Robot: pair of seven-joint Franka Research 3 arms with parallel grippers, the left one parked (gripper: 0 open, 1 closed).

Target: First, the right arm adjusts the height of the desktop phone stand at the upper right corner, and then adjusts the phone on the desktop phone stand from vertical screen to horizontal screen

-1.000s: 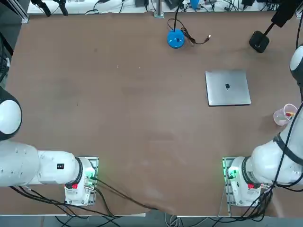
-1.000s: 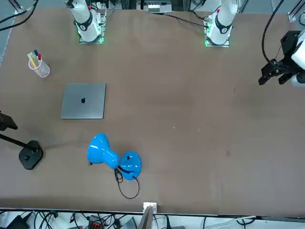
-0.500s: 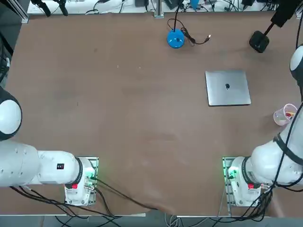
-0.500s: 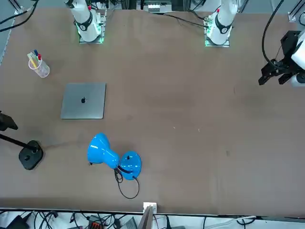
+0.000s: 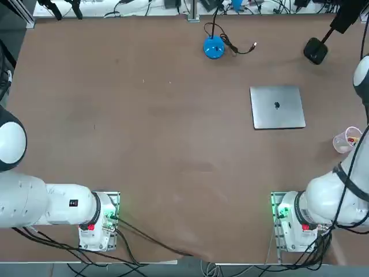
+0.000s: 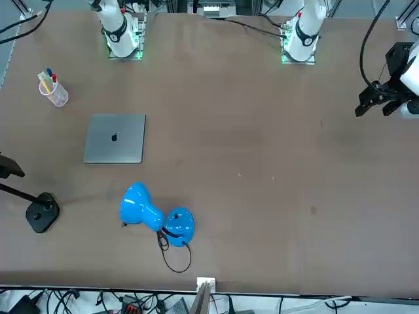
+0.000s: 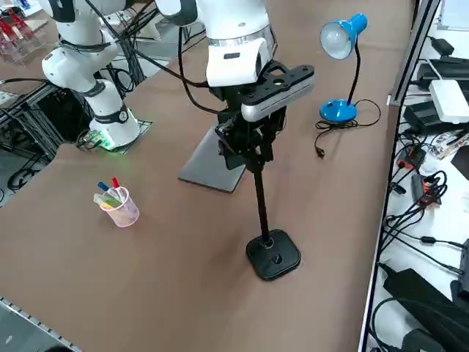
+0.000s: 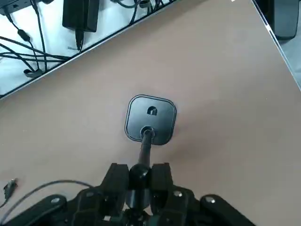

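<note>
Phone stand, shown at the far right corner of the desk in the top view. Its flat black base, square with rounded corners, is rested on the desk, and the thin pole is risen from it towards the right gripper. The dark rounded joint at the pole's upper part is held between the jaws, which are closed on it from both sides. A silver laptop, lid shut, and a cup of pens are also seen, as is a blue lamp.
</note>
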